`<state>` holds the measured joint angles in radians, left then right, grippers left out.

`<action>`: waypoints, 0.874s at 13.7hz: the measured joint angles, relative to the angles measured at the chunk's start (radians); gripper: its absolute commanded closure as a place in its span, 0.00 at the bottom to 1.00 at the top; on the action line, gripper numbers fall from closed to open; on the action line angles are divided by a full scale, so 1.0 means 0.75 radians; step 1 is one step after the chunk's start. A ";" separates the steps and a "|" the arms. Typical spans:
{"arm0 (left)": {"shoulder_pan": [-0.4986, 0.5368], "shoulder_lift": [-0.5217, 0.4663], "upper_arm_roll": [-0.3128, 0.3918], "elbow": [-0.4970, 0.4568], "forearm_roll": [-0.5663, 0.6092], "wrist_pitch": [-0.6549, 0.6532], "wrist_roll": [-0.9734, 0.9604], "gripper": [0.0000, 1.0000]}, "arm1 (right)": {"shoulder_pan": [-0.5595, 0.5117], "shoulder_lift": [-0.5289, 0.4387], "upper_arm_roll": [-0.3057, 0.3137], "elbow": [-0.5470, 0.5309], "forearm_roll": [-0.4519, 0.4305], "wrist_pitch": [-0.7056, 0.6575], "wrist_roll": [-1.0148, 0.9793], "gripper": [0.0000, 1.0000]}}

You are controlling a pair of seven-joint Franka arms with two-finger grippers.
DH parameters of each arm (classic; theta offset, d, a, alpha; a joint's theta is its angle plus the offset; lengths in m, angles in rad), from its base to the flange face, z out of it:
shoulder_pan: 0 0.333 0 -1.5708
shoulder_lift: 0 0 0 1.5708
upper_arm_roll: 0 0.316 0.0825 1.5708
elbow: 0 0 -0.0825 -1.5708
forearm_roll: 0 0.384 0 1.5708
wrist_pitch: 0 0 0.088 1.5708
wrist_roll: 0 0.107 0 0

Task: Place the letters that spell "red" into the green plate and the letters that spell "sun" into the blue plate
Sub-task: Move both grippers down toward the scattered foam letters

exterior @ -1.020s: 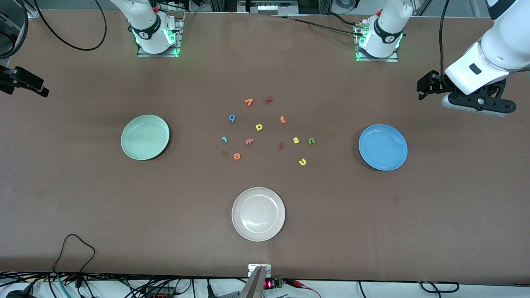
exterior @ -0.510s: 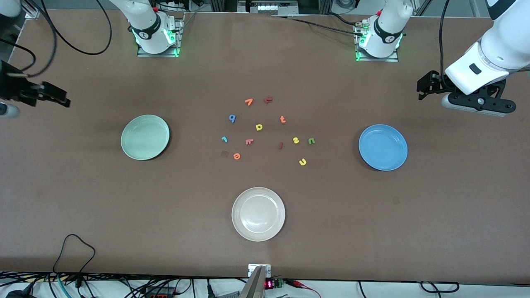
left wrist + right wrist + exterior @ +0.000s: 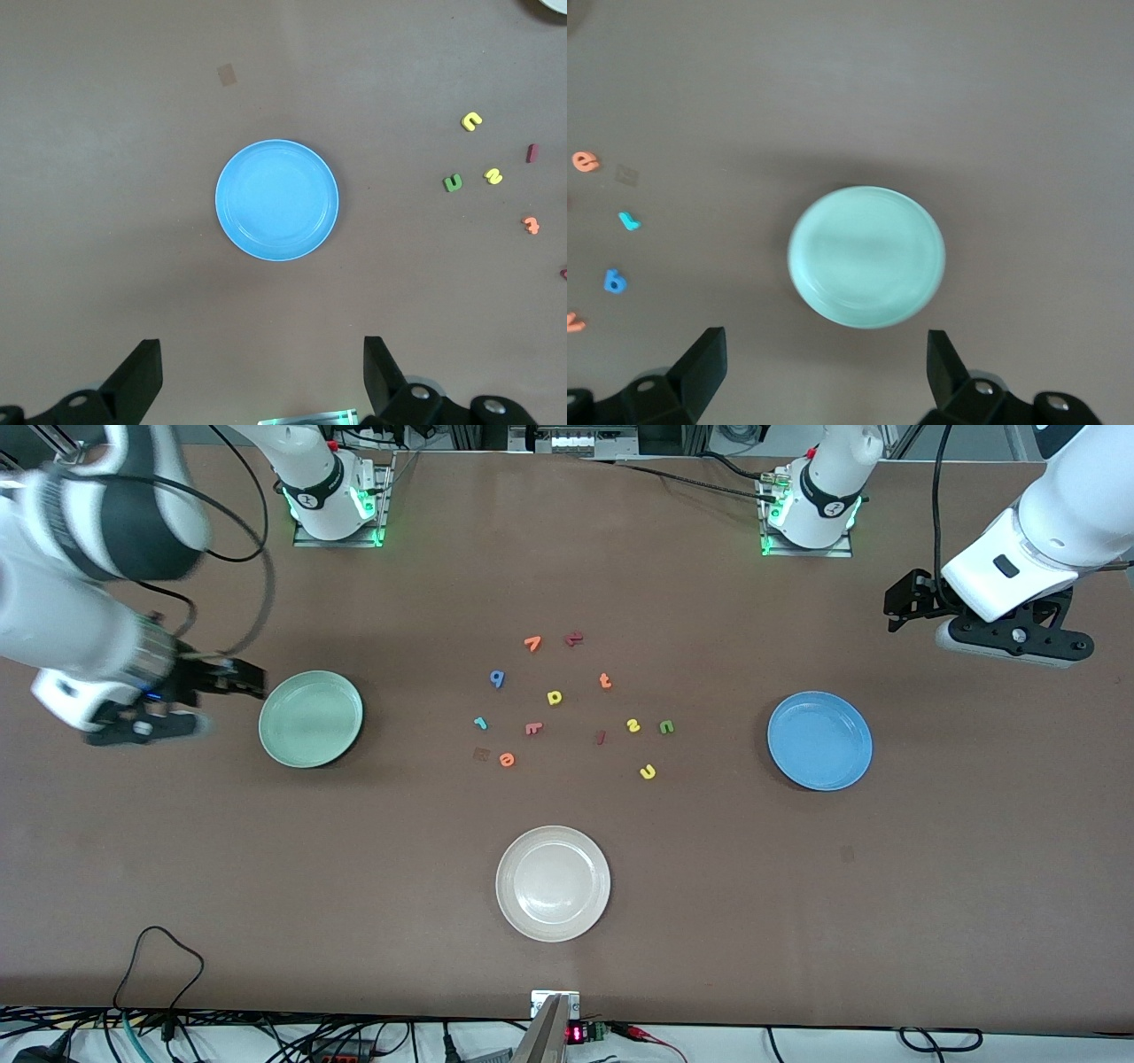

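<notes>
Hovering right gripper [image 3: 232, 680], jaws wide and empty, beside round mint-green plate [image 3: 310, 718], probably approaching tiny foam letters [image 3: 506, 759] scattered mid-table. Waiting left gripper [image 3: 897, 598], wide, empty, near round blue plate [image 3: 819, 740].

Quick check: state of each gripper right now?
Left gripper: open, holding nothing, up over the table near the blue plate.
Right gripper: open, holding nothing, beside the green plate.

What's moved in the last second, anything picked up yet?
The right gripper swung in from the table's edge toward the green plate, jaws open and empty. The left gripper shifted only slightly near the blue plate, also open. Nothing was picked up; letters and plates stayed put.
</notes>
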<state>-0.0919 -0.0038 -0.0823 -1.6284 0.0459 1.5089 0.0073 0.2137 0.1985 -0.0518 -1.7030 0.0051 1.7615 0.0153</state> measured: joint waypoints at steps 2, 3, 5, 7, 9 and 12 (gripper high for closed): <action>-0.002 0.036 -0.011 0.004 0.016 -0.002 -0.004 0.00 | 0.090 0.061 0.001 0.001 0.000 0.060 0.095 0.00; -0.012 0.068 -0.021 0.014 0.046 -0.001 -0.004 0.00 | 0.133 0.089 0.002 0.001 0.000 0.082 0.129 0.00; -0.058 0.169 -0.038 0.045 0.083 -0.001 -0.009 0.00 | 0.217 0.140 0.003 0.001 0.000 0.098 0.155 0.00; -0.106 0.315 -0.049 0.106 0.083 0.008 -0.065 0.00 | 0.300 0.195 0.004 0.001 0.000 0.108 0.165 0.00; -0.156 0.481 -0.057 0.202 0.050 0.034 -0.277 0.00 | 0.374 0.244 0.004 0.001 0.000 0.169 0.181 0.01; -0.192 0.725 -0.063 0.401 -0.094 0.123 -0.707 0.00 | 0.401 0.277 0.001 0.002 -0.001 0.250 0.187 0.33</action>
<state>-0.2362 0.5396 -0.1298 -1.3276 -0.0249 1.6013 -0.5227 0.5146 0.4059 -0.0507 -1.7016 0.0046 1.9488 0.1559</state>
